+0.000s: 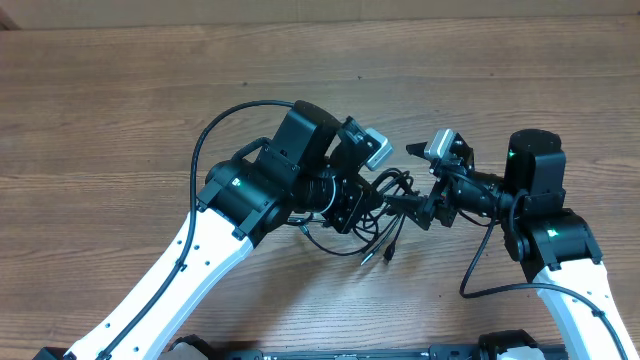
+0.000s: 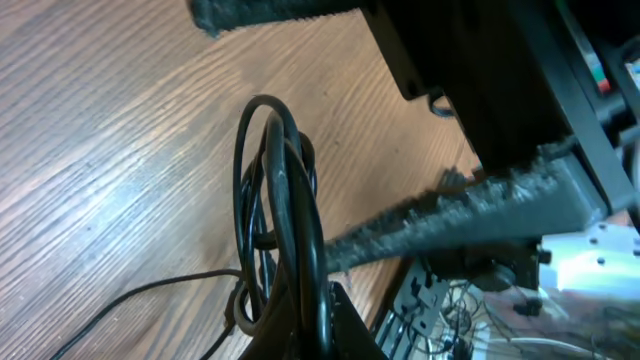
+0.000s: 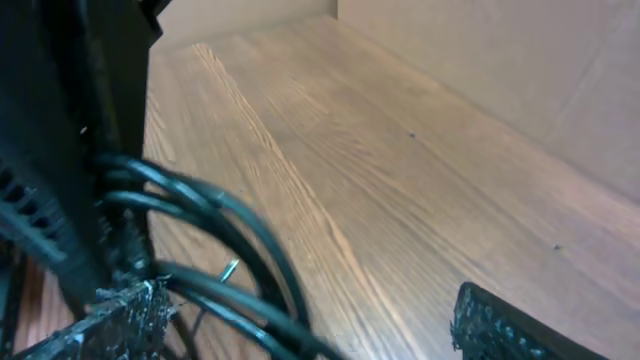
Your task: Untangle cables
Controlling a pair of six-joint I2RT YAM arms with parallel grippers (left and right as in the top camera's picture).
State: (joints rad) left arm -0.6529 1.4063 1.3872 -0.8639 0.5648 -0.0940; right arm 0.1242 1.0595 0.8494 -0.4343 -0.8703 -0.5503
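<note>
Cables pinched in the closed left gripper, right gripper spread wide, loops beside one finger, gripping nothing

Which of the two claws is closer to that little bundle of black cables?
Left. The left claw is shut on the cables, gripping their loops. The right claw stands open just beside them, gripping nothing.

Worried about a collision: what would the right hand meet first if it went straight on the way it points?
Probably the bundle of thin black cables, looped at the open fingertips of the right hand; the left hand gripping them lies just behind, depth unclear.
</note>
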